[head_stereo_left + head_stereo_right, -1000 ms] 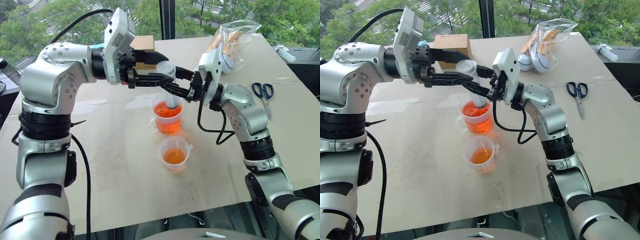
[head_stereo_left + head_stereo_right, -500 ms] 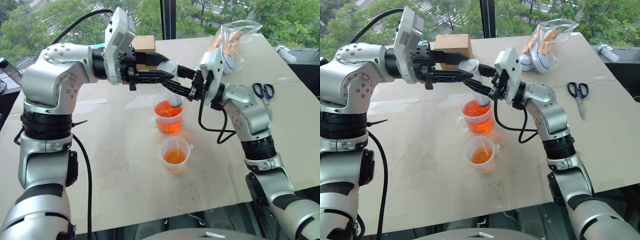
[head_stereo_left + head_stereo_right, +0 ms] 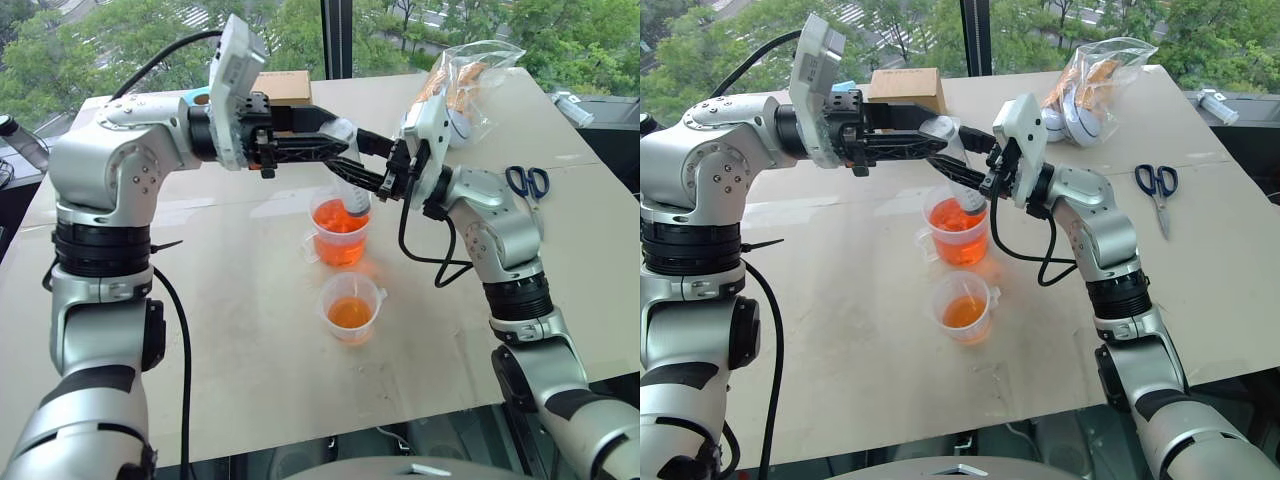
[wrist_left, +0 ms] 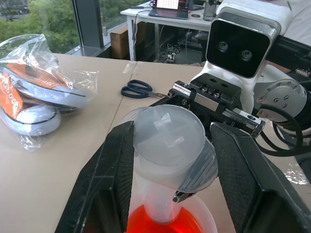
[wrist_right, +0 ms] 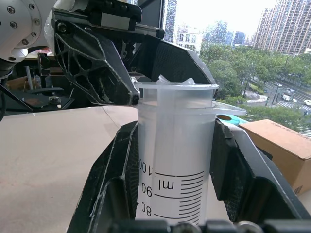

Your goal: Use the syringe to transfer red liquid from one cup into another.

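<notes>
Syringe (image 3: 962,165) tilted over the fuller cup (image 3: 958,228) mid-desk, tip in red liquid. Right gripper (image 3: 980,180) fingers pinch its barrel; left gripper (image 3: 940,140) fingers straddle the plunger top. Second cup (image 3: 964,306) just nearer the desk's (image 3: 840,330) front edge.

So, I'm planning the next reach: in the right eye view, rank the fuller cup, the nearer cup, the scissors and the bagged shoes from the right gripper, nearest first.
From the right gripper, shut on the syringe:
1. Fuller cup, directly beneath it.
2. Nearer cup, below that, towards the robot.
3. Bagged shoes, at the far right of the table.
4. Scissors, out at the right edge.
</notes>
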`<move>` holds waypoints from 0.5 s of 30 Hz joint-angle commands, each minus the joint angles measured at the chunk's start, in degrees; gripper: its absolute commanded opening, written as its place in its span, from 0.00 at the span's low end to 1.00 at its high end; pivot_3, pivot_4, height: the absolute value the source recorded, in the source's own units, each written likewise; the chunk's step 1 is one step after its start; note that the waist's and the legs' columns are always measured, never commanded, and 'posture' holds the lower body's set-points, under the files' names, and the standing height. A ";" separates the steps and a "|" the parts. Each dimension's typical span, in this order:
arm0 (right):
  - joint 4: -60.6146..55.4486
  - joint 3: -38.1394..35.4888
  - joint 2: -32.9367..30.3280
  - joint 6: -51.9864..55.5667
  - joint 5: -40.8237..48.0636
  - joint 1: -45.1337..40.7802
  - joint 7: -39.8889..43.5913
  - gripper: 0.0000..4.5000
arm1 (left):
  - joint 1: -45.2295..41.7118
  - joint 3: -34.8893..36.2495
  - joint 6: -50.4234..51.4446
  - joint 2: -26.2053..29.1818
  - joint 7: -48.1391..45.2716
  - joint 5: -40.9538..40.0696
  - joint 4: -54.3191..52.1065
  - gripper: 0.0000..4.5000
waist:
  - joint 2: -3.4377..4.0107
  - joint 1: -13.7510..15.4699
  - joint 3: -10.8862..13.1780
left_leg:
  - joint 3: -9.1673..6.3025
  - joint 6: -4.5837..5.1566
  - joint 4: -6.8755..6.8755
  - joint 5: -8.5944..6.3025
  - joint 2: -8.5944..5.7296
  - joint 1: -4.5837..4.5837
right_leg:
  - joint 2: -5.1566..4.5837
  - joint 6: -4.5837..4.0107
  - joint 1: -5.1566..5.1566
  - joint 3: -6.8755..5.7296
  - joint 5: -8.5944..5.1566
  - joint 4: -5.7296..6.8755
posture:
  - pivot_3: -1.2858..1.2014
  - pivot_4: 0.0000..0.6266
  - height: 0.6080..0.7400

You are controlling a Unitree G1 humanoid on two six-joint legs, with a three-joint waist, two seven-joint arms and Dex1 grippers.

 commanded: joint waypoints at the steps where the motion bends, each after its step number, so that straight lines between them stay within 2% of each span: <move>1: -3.35 1.76 0.77 -1.22 1.34 -0.30 1.84 0.36 | -2.61 4.40 1.19 -0.30 2.02 -2.62 -0.05 0.43 | 0.00 0.00 0.00 | 0.00 0.00 0.00 0.00 0.00 0.00 | 0.00 0.00 0.00 0.00 0.00 0.00 | 0.52 0.24 1.00; 15: -3.15 1.60 1.28 -1.10 1.37 -0.61 1.96 0.36 | -1.12 2.93 -0.29 1.47 0.39 -1.19 -0.86 0.43 | 0.00 0.00 0.00 | -0.01 0.00 0.01 0.00 0.00 0.00 | 0.00 0.00 0.01 -0.01 0.00 0.00 | 0.52 0.24 1.00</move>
